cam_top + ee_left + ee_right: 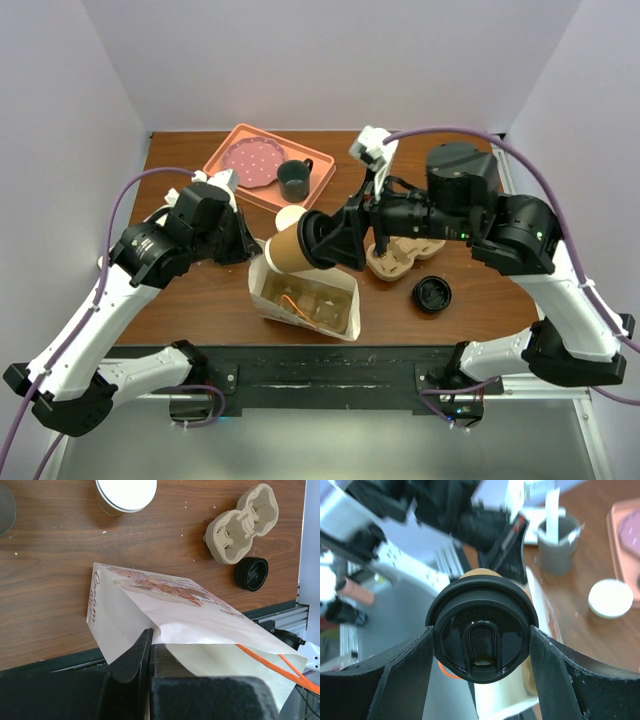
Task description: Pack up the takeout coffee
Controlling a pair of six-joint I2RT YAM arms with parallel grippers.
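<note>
The takeout coffee, a tan paper cup with a black lid, is held tilted on its side just above the open mouth of the white paper bag. My right gripper is shut on the cup at its lid. In the right wrist view the lid fills the gap between the two fingers of the right gripper. My left gripper is shut on the bag's left rim. In the left wrist view the left gripper pinches the bag at its edge, and an orange handle shows inside.
A cardboard cup carrier and a loose black lid lie right of the bag. A white-lidded cup stands behind it. A pink tray at the back holds a plate and a dark green mug.
</note>
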